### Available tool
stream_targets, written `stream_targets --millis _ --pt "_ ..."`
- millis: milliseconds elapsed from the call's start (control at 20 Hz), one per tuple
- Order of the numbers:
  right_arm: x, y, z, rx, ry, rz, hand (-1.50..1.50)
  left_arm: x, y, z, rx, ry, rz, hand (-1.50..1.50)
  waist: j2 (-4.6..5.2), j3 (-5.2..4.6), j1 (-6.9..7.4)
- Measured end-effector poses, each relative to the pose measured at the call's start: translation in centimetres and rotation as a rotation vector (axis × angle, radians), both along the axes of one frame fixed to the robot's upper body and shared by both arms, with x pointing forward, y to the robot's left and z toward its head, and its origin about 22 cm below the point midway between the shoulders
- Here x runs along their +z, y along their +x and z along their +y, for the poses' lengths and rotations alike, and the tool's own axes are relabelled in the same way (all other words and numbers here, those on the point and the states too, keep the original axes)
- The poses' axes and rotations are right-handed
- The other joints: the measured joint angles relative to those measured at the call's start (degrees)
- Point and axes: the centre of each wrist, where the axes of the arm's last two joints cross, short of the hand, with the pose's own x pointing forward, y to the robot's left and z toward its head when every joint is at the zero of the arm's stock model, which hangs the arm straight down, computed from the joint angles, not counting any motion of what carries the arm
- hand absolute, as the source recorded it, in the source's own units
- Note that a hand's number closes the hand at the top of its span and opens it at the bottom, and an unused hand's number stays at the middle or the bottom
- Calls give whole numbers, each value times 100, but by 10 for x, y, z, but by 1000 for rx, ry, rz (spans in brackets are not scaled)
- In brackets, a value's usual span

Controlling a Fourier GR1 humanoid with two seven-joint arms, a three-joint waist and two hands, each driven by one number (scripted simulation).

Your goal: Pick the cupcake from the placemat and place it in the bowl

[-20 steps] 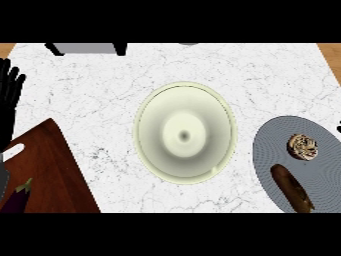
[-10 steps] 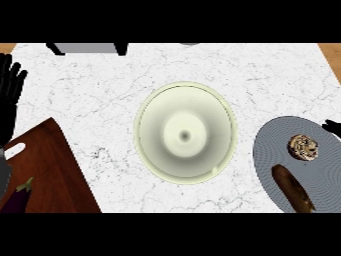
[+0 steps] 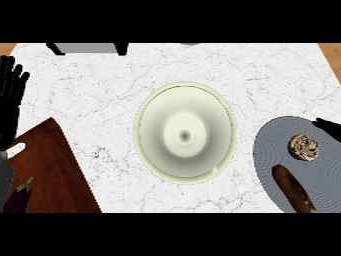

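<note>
The cupcake (image 3: 304, 147) is found lying on the grey oval placemat (image 3: 328, 175) at the 3 o'clock side of the counter, in the mat's upper half. It is seen from directly above as a near-round brown-and-cream disc; no long axis or pointing direction can be made out. Just below it, at its 6 o'clock, an elongated brown item (image 3: 293, 189), possibly a pastry, is noted on the same mat, its long axis running from 11 o'clock to 5 o'clock. The two are near but apart.

The bowl (image 3: 186, 133), pale cream and oval in outline, is recorded at the centre of the counter, well apart from the cupcake, with nothing seen inside it.

The right hand (image 3: 338, 131) is seen at the right edge, at 2 o'clock from the cupcake, with straight dark fingers extended over the mat's upper rim. Nothing is held by it, and no contact with the cupcake is observed. The left hand (image 3: 2, 102) is noted at the left edge, opened flat with fingers up, holding nothing.

The counter (image 3: 92, 85) is white marble with grey veining, bordered by a wooden floor at both upper corners. A dark wooden board (image 3: 51, 165) is seen at 8 o'clock, with an aubergine (image 3: 19, 195) at its lower left.
</note>
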Motion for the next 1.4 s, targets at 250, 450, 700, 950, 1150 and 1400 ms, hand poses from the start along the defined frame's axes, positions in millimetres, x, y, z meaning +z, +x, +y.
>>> stream_targets --millis 250,450,700,950,1150,1400 --pt "-20 12 -5 12 18 -5 -150 -4 0 7 5 -2 -2 0 1 0 0" --pt "-34 12 -8 40 31 -12 -150 -8 -1 12 6 -2 0 0 -1 0 -11" --pt "-43 18 -8 55 20 -8 -150 -7 -7 13 -1 -3 5 0 -3 -2 -6" --pt "-59 25 -7 49 1 9 -150 -1 -6 9 -1 -3 1 0 -3 -2 -2" --pt "-67 32 -9 51 -1 15 -150 -10 0 7 1 0 -3 0 1 -1 -8" --pt "-78 41 -2 32 -10 33 -150 -3 0 10 1 -5 1 0 -1 -1 -3"
